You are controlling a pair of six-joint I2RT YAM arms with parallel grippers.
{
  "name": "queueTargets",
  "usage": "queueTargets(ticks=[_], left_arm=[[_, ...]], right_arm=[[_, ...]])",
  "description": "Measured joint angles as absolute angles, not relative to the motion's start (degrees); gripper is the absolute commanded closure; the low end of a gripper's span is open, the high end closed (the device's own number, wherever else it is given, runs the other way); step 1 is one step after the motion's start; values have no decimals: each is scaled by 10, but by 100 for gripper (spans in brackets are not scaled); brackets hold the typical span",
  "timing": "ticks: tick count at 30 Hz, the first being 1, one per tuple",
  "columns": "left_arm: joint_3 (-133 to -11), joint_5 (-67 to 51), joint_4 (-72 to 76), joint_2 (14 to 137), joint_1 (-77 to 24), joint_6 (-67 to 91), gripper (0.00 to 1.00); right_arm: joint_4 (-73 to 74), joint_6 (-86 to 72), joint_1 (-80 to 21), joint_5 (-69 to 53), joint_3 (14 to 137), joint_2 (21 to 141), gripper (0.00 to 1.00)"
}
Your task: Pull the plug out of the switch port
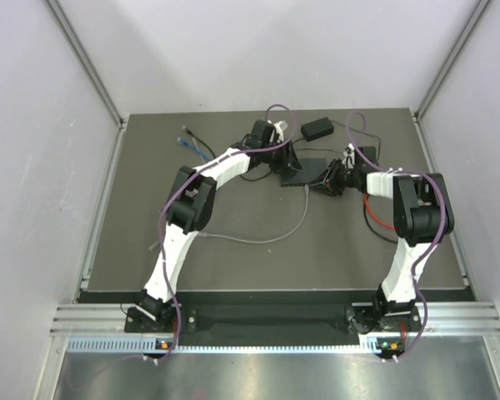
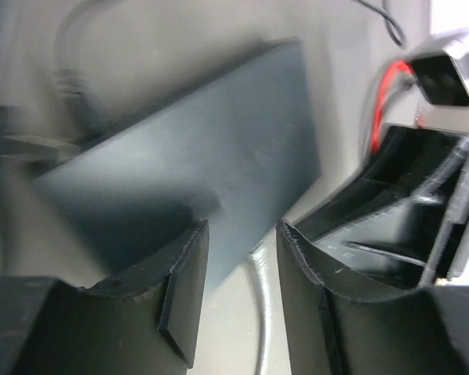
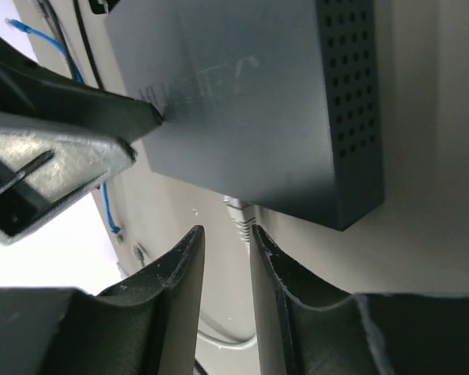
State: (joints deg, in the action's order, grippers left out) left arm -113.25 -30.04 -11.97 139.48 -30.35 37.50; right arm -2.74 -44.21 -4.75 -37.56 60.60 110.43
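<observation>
The switch (image 1: 302, 176), a flat dark grey box, lies on the table (image 1: 233, 267) a little toward 1 o'clock from the mat's middle, between the two arms. A small black adapter block (image 1: 317, 127) sits well apart from it at 12 o'clock.

A grey cable (image 1: 275, 239) leaves the switch's near edge at 6 o'clock and curves away over the mat toward 8 o'clock. Its pale plug (image 3: 239, 216) sits in that edge, round the corner from the side wall with the rows of vent holes.

The left gripper (image 2: 242, 254) comes in from 10 o'clock of the switch. Its fingers (image 2: 184, 297) stand moderately apart and hold nothing. One hangs over a corner of the switch's top face, and the grey cable runs on the table under the gap. In the right wrist view, one tip of that gripper touches the switch's top near the faint lettering.

The right gripper (image 3: 227, 242) is at 4 o'clock of the switch, pointed at the plugged edge. Its fingers (image 3: 275, 289) are narrow, with the plug just at their mouth. The one at 3 o'clock seems to touch the plug, the other shows a sliver of space, so a firm grip cannot be confirmed from this angle.

A thin blue cable (image 3: 31, 35) lies beyond the switch, and a red wire (image 2: 387, 86) loops near the right arm.
</observation>
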Motion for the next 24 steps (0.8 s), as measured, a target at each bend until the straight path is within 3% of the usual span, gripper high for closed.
queueTargets(ticks=[6,24], left_arm=[[-1155,-289,-143,1408,-321,395,64],[-1176,-254,-196,1413,-323,453,64]], right_arm=[[-42,-437,-47,-376,597,1111,69],[-184,-518,-48,-396,558,1150,69]])
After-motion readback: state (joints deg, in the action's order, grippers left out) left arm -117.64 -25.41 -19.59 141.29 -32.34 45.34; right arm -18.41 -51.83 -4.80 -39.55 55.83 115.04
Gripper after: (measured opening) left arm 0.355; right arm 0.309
